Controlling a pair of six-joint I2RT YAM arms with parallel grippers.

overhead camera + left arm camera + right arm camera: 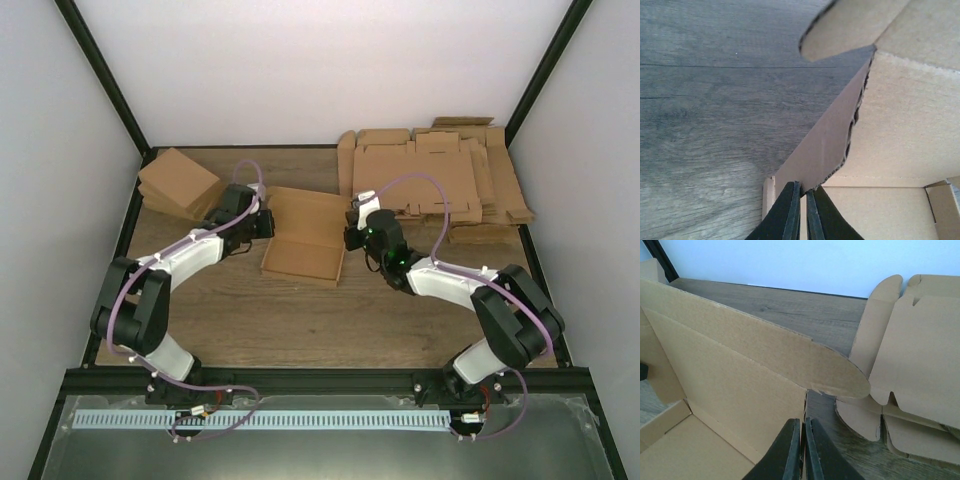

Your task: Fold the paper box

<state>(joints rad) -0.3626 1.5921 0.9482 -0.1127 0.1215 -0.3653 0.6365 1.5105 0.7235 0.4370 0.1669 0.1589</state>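
Note:
The paper box (pixel 305 245) lies open on the middle of the table, a shallow brown tray with its lid panel raised at the back. My left gripper (pixel 266 223) is at its left side, shut on a side flap (pixel 825 145) that rises from between the fingertips. My right gripper (pixel 349 238) is at its right side, shut on the edge of the raised panel (pixel 730 385). A rounded tab (pixel 840 375) sticks out from the top of that panel. The box floor (pixel 880 210) shows in the left wrist view.
A pile of small brown boxes (pixel 180 185) sits at the back left, close behind the left arm. A thick pile of flat tabbed cardboard sheets (pixel 440 180) lies at the back right; it also shows in the right wrist view (pixel 925 355). Black frame posts edge the wooden table (pixel 250 320).

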